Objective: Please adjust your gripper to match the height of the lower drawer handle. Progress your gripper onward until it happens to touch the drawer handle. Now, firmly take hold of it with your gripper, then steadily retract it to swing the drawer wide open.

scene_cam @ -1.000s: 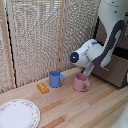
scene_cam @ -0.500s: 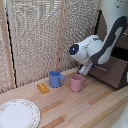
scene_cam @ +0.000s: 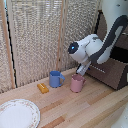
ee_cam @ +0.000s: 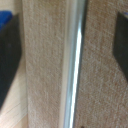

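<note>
In the wrist view the silver drawer handle [ee_cam: 75, 65] runs as a thin bar across the brown drawer front [ee_cam: 45, 75], very close to the camera. My gripper [ee_cam: 65, 55] is open. One dark finger [ee_cam: 7, 60] shows on one side of the bar and the other finger [ee_cam: 122, 45] on the other side, both well apart from it. In the exterior view my gripper [scene_cam: 81, 70] sits low at the front of the dark brown drawer [scene_cam: 111, 72] on the exterior view's right. The handle shows there as a thin light line.
A pink mug [scene_cam: 77, 83] stands right below my hand, with a blue mug [scene_cam: 56, 78] beside it. A small orange object [scene_cam: 43, 88] and a patterned plate [scene_cam: 17, 114] lie on the wooden table. A woven screen [scene_cam: 45, 35] stands behind.
My hand tilted and shifted slightly toward the exterior view's left between one second and half a second ago. Since then it has hardly moved.
</note>
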